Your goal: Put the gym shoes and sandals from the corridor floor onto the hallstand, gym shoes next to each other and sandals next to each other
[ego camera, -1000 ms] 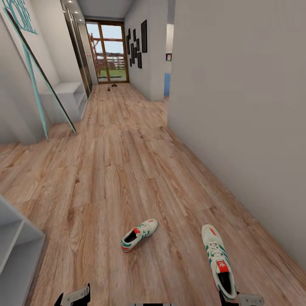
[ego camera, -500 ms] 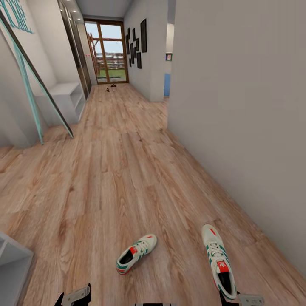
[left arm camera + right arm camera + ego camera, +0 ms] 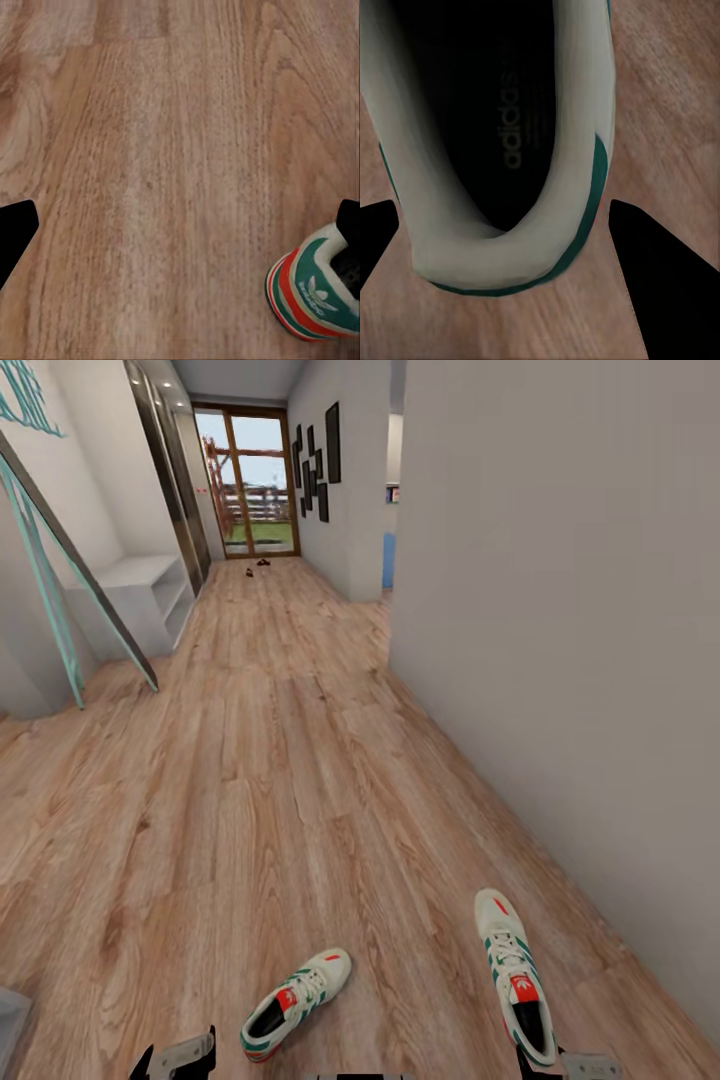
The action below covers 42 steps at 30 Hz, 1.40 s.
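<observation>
Gym shoes lay at the bottom of my head view, 2 of them on the corridor floor (image 3: 280, 780). The right gym shoe (image 3: 515, 972) pointed toe-forward along the planks, its heel at my right gripper (image 3: 555, 1060). From my right wrist camera, that shoe's heel collar and dark insole sat between my 2 dark fingers (image 3: 660, 262), one on each side of the heel. I could not tell whether the fingers pressed the shoe or merely flanked it, nor whether it was lifted off the floor.

The left gym shoe (image 3: 295, 1003) lay angled, toe toward the right wall, just beside my left gripper (image 3: 180, 1057), which was low at the frame's edge. In my left wrist view the fingers (image 3: 15, 232) were spread wide apart with bare planks between them, and the red and green heel of that shoe (image 3: 315, 292) sat just beside one fingertip.

Far down the corridor, near the glass door (image 3: 250, 485), 2 small dark shapes (image 3: 256, 566) lay on the floor, too small to identify. A white bench unit (image 3: 135, 595) with open shelves stood against the left wall; its compartments looked bare, as far as I could tell.
</observation>
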### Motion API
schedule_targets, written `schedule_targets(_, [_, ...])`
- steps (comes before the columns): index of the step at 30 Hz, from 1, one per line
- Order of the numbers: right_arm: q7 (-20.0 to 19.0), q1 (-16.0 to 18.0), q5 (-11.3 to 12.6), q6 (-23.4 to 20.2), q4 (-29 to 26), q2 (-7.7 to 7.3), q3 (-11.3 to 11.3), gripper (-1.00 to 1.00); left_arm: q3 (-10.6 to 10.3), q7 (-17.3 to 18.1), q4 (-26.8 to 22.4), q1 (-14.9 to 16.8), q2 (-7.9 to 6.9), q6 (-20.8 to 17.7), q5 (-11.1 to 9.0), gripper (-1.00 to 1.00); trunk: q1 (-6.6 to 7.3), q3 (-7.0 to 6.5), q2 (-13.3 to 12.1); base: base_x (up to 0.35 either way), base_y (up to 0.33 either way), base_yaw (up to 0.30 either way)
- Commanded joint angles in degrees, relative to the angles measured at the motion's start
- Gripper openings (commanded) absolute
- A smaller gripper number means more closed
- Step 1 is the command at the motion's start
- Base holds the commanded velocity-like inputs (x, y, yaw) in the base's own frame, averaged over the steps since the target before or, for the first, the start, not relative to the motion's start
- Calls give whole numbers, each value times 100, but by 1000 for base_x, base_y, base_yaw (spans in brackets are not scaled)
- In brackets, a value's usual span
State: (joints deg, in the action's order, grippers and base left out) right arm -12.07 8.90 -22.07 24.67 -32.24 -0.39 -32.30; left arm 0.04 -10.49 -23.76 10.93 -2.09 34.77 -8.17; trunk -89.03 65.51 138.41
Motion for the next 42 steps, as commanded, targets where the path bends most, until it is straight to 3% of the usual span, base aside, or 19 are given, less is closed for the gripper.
schedule_targets(1, [-55,7,-29,24,5,5,-48,-100,-21,19,-3,6,-5,16,-7,100,-1,4,2,132,-65,0])
schedule_targets(3, [-57,7,-32,22,9,1,-53,-100,-51,112,-9,33,-26,-2,142,100,-1,4,2,87,-42,0])
schedule_targets(4, [-59,7,-29,17,-3,-2,-53,-100,-77,291,-11,54,-109,-26,412,100,-1,4,2,35,-17,0])
schedule_targets(5, [-67,7,-20,11,-28,-6,-48,-100,-93,1064,-51,100,-375,-164,1110,100,-1,4,2,9,-4,0])
schedule_targets(7, [-65,7,-18,4,-86,-10,-44,-100,-94,1577,-90,193,-482,-363,1387,100,-1,4,2,6,-3,0])
schedule_targets(8, [-72,10,-10,-33,-411,-13,-39,-100,-109,2759,-135,673,-586,-1112,1796,100,-1,4,2,0,0,0])
schedule_targets(10, [-69,28,-9,-41,-497,-5,-25,-100,-113,3273,-136,953,-610,-1511,2011,100,-1,4,2,0,0,0])
schedule_targets(11, [-71,37,-8,-36,-528,10,-17,-100,-110,3655,-142,1175,-616,-1789,2340,100,-1,4,2,0,0,0])
schedule_targets(12, [-82,40,-11,-34,-525,5,-10,-100,-107,3781,-129,1251,-597,-1868,2600,100,-1,4,2,0,0,0])
schedule_targets(17, [-80,42,-33,-26,-517,-3,2,-100,-100,3833,-92,1284,-576,-1902,2726,100,-1,4,2,0,0,0])
schedule_targets(42, [-76,42,-34,-24,-530,21,-1,-100,-121,3923,-155,1298,-535,-1929,2777,100,-1,42,2,36,3,0])
